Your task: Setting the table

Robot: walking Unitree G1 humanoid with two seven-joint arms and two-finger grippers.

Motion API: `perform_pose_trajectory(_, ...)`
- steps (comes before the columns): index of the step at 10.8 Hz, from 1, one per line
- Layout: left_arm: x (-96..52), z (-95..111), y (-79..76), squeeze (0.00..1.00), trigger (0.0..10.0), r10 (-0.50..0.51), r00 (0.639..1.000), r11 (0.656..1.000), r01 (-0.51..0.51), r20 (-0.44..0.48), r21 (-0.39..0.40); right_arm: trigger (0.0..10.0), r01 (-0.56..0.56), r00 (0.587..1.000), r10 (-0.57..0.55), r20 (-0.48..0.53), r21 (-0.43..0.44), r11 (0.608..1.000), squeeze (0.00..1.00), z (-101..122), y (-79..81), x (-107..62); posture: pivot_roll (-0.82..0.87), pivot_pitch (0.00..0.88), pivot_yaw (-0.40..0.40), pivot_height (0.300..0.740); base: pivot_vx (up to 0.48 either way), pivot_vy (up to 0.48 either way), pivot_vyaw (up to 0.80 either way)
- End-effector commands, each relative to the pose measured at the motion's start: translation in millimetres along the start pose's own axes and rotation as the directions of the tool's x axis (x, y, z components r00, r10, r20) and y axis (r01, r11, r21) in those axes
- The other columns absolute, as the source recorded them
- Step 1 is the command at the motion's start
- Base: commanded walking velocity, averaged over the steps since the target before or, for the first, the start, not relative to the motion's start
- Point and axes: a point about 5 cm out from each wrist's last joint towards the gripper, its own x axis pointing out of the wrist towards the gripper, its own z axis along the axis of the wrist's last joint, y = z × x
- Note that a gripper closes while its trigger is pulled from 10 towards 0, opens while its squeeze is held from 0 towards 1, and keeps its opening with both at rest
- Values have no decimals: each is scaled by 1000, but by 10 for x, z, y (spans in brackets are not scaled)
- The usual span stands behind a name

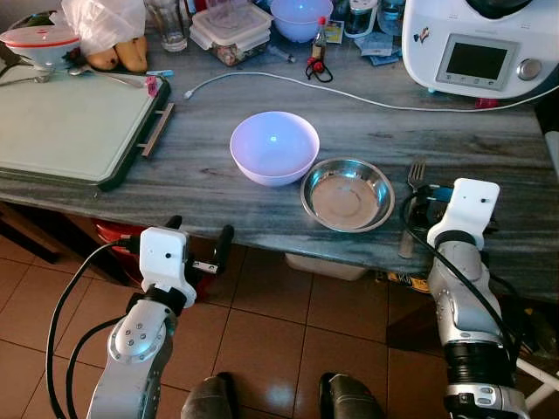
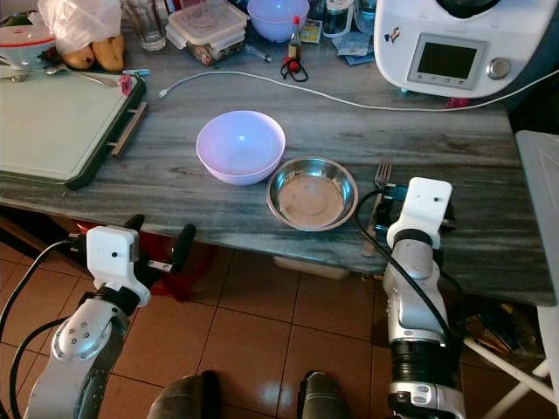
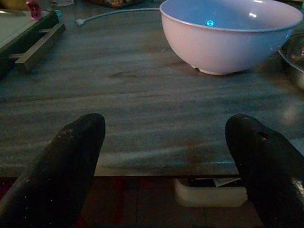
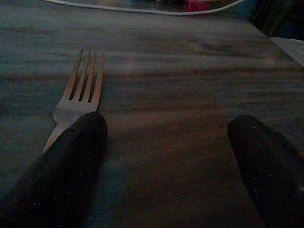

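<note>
A grey, streaked tabletop (image 1: 210, 166) runs across the scene, its near edge facing the robot and tiled floor (image 1: 271, 323) showing below. Close to that near edge, about midway along, a pale lilac bowl (image 1: 274, 147) stands touching or just beside a steel bowl (image 1: 347, 194), the steel one nearer the edge. A fork (image 1: 414, 183) lies just beyond the steel bowl toward the right end, tines pointing to the far edge, its handle partly under the right arm. Bare tabletop stretches between the bowls and a white cable (image 1: 349, 92) that crosses the middle. At the left end a green cutting board (image 1: 65, 127) with a side handle takes up the near corner. Along the far edge stand a white kitchen machine (image 1: 476, 44) at the right, a second pale bowl (image 1: 300, 17), a lidded container (image 1: 232, 28) and a small bottle (image 1: 320, 44).

The left claw (image 1: 199, 243) is at the near edge, just above tabletop level, its fingers (image 3: 71, 156) spread wide and aimed at the lilac bowl. The right claw (image 4: 166, 161) reaches over the near edge with the forearm rising steeply from below; its fingers (image 4: 66, 166) are spread apart, low over the surface, one lying over the fork's handle, gripping nothing.
</note>
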Motion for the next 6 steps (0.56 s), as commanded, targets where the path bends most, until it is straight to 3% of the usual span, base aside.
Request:
perform_pose_trajectory(1, -11, -5, 4, 0, 10000, 4, 1000, 1000, -4, -7, 2, 10000, -35, 999, 35, -26, -7, 999, 941, -59, 68, -14, 45, 201, 39, 740, 0, 0, 0)
perform_pose_trajectory(6, 1, -12, -4, 0, 10000, 5, 1000, 1000, -5, -8, -1, 10000, -52, 999, 52, -10, 0, 999, 922, -54, 71, -11, 39, 200, 37, 740, 0, 0, 0)
